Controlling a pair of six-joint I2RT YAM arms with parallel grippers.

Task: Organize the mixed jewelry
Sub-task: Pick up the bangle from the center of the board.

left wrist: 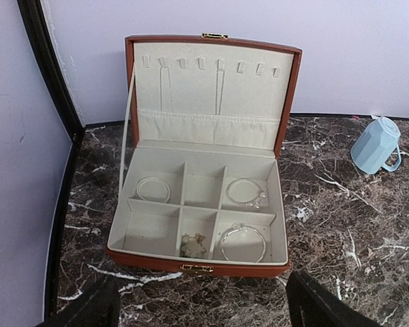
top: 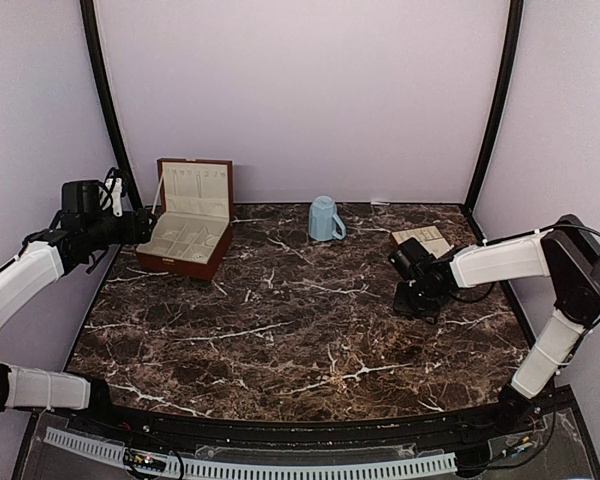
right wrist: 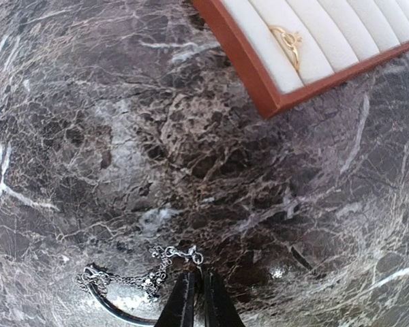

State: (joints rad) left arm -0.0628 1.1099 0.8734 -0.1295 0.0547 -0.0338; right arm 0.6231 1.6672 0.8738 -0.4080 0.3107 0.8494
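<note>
A thin silvery chain [right wrist: 140, 278] lies bunched on the dark marble, its clasp end [right wrist: 189, 255] right at the tips of my right gripper [right wrist: 196, 281]. The jaws stand almost together, pinched at that end of the chain. In the top view the right gripper [top: 416, 296] points down at the table right of centre. My left gripper [left wrist: 201, 310] is open and empty, hovering in front of the open reddish-brown box [left wrist: 191, 264]. The box's cream compartments hold three silvery bracelets [left wrist: 243, 242] and a small tangled piece [left wrist: 192, 245].
A brown-edged cream ring tray [right wrist: 249, 65] with a gold ring [right wrist: 290, 41] lies just beyond the chain and shows at the right in the top view [top: 421, 240]. A light-blue mug [top: 325, 219] stands at the back centre. A dark curved band [right wrist: 112, 310] lies under the chain.
</note>
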